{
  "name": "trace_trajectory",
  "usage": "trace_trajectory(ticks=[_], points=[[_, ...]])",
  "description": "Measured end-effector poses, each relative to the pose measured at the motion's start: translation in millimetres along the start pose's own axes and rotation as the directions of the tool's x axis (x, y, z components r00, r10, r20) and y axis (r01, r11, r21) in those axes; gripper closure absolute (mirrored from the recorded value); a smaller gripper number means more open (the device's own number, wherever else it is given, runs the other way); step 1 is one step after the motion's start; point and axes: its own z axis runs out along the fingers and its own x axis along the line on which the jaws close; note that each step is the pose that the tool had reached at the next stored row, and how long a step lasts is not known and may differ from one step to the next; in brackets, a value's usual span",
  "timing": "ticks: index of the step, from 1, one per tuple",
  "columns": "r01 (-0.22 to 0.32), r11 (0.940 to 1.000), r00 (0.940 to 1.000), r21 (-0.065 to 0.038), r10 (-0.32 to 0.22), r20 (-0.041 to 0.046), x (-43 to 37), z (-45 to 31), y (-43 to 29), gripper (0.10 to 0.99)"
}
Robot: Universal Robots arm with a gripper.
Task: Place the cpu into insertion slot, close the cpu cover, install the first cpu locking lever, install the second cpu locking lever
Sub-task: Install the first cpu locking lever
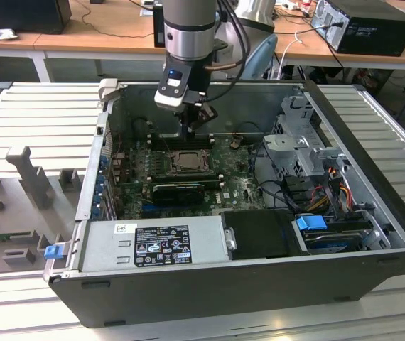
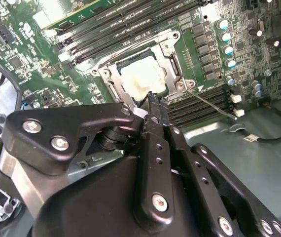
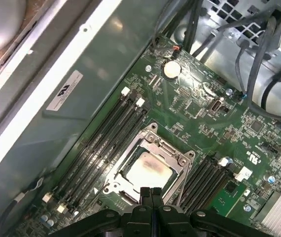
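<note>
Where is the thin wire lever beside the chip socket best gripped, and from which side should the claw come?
Probably near the free end of the lever, where the bare rod runs out from the socket corner over the memory slots. It is thin and seems to lie low, so the claw should come from above, pinching across the rod.

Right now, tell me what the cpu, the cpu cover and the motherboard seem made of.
cpu: metal lid by its look; pale, matt silver-grey face with a dull sheen.
cpu cover: bare stamped metal, likely steel; brighter silver, glints along its edges.
motherboard: green coated circuit board, probably fibreglass laminate; slightly glossy.
</note>
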Motion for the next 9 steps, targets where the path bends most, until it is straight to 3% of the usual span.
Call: trace_trajectory(ticks=[4, 9], points=[[0.069, 0.9976, 0.9976, 0.0, -0.069, -0.0011, 0.0, -0.5, 0.0, 0.98], [0.192, 0.9814, 0.9814, -0.001, -0.192, -0.0046, 0.0, -0.3, 0.0, 0.98]])
